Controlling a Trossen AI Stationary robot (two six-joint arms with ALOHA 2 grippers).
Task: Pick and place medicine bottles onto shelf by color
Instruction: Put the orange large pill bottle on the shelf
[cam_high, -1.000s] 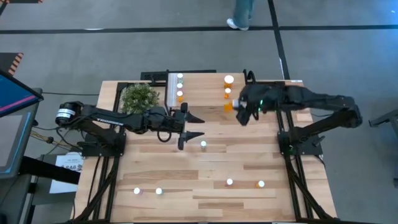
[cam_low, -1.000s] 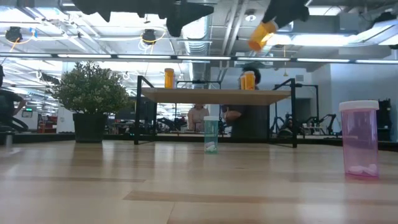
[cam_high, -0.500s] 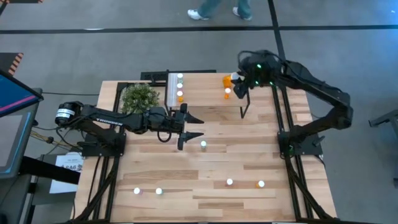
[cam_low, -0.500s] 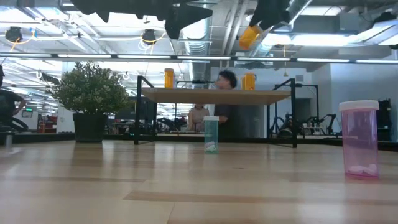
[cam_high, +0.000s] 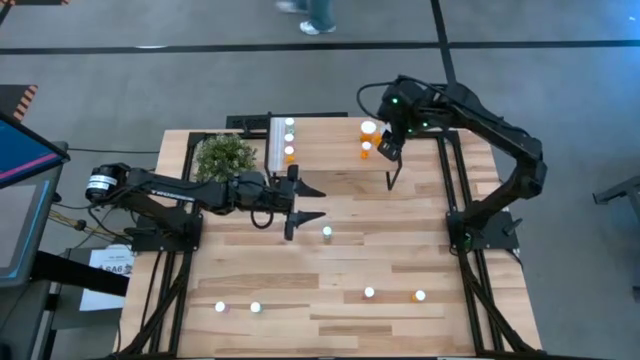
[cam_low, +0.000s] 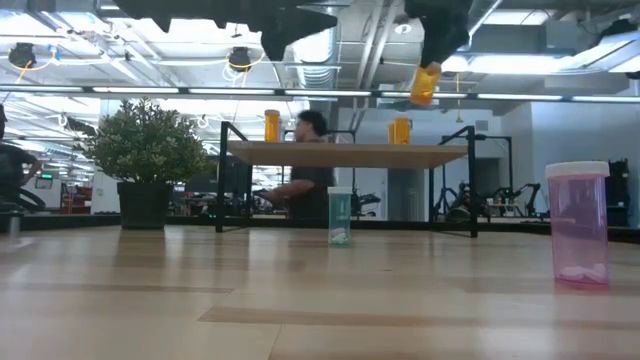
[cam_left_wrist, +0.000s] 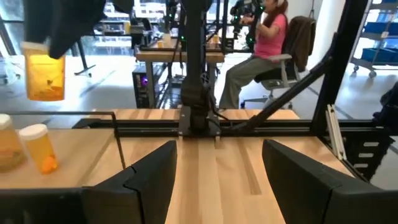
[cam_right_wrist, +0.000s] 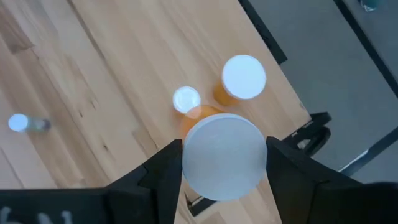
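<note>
The right gripper is hanging in the air above the shelf, its fingers clamped on an orange medicine bottle held upright, white cap toward the wrist. Directly below it, two more orange bottles are standing on the shelf near its right end. The left gripper is waiting with fingers spread apart in front of the shelf, close to a green bottle.

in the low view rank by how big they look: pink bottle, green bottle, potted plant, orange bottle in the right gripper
1. potted plant
2. pink bottle, though it stands nearest the camera, which inflates it
3. green bottle
4. orange bottle, partly hidden by the right gripper, so this last placing is unsure
</note>
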